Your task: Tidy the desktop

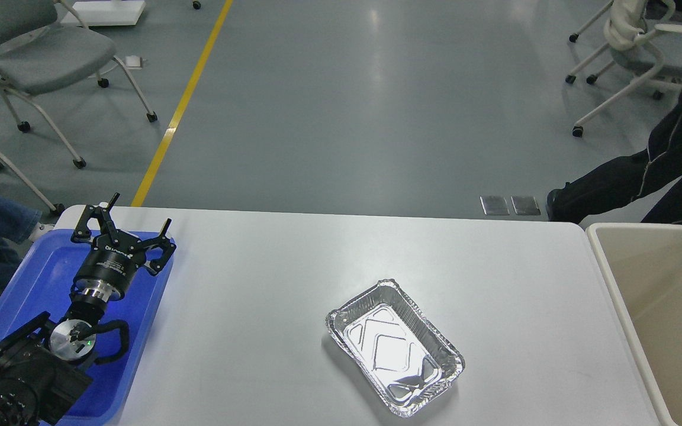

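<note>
Left arm enters at the bottom left corner, black, with a silver joint and a green light on the wrist. Its far end, the left tool (pixel 138 223), sits above the blue tray (pixel 33 278), fingers spread wide apart, nothing between them. Fingers point away from the robot, toward the far edge of the desk. Right tool not in view.

Blue tray lies directly under and around the left tool, on the left end of the desk, overhanging that end a bit. Tray looks bare where visible; the arm hides part of it.

The desk (pixel 270 278), white with rounded corners, spreads to the right of the tool and fills the lower half of the view. Foil tray (pixel 394 346) sits on it well to the right of the tool and nearer the robot, turned at an angle, shiny, nothing inside. Foil tray is well apart from the blue tray, bare white surface between them.

Beige bin (pixel 619 296) stands at the desk's right end, far right of the tool, just beside the desk edge; cannot tell if touching. Inside looks bare where seen.

Beyond the tool: grey floor, yellow line (pixel 181 106) running away from the desk's far left corner. Grey chairs (pixel 51 59) far left, white chairs (pixel 631 47) far right. Person's dark-trousered legs (pixel 643 177) behind the bin. Two metal floor plates (pixel 510 205) just past the desk's far edge.
</note>
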Robot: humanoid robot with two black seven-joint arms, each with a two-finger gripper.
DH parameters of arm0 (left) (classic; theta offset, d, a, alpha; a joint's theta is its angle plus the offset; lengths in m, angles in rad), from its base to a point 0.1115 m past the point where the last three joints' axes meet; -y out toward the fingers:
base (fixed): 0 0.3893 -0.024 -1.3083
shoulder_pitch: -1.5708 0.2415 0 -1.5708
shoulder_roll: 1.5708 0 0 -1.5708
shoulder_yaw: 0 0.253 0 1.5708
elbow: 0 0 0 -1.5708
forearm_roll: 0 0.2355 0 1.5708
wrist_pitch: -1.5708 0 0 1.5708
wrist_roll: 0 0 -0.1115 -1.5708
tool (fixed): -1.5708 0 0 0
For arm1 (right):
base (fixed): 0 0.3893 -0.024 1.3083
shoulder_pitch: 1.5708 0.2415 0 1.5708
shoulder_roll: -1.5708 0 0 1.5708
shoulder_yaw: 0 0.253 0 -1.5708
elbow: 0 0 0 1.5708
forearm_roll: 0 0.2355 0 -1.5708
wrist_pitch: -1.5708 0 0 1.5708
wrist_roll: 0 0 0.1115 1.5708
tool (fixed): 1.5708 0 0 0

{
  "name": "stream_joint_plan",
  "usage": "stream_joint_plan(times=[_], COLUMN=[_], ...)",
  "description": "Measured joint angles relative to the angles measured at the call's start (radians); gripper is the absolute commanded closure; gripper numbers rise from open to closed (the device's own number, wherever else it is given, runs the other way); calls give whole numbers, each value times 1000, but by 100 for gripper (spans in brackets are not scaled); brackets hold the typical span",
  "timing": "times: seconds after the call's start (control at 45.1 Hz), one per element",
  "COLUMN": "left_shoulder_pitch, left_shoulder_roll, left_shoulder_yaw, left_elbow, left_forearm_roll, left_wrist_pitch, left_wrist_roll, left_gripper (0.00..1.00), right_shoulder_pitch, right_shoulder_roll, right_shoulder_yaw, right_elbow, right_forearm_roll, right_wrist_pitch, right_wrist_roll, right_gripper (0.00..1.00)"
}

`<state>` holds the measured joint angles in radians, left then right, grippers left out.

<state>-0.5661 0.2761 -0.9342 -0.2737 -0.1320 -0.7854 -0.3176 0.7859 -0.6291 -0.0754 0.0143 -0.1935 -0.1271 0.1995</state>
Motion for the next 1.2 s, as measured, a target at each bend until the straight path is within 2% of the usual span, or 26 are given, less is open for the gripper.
stream_joint_plan(times=[0.355,0.687,0.887,0.909,0.931,0.953,1.197], left_shoulder_pitch=[0,0,0,0,0,0,0], left_shoulder_roll=[0,0,0,0,0,0,0], left_shoulder_yaw=[0,0,0,0,0,0,0], left_elbow=[0,0,0,0,0,0,0], left_forearm_roll=[0,0,0,0,0,0,0], left_wrist_pitch=[0,0,0,0,0,0,0], left_wrist_roll=[0,0,0,0,0,0,0], left_gripper=[0,0,0,0,0,0,0], right_shoulder_pitch=[-154,-199,-207,-208,-208,-209,-197], right_shoulder_roll=[180,245,255,255,256,256,256], right_shoulder_yaw=[3,4,5,5,5,5,11], right_elbow=[-37,-45,-45,-44,-43,-42,-37], right_forearm_roll=[2,4,4,4,4,4,3], right_wrist_pitch=[-31,-39,-40,-40,-40,-40,-36], right_wrist_roll=[-37,-47,-47,-47,-47,-47,-47], right_gripper=[100,100,39,15,3,0,0])
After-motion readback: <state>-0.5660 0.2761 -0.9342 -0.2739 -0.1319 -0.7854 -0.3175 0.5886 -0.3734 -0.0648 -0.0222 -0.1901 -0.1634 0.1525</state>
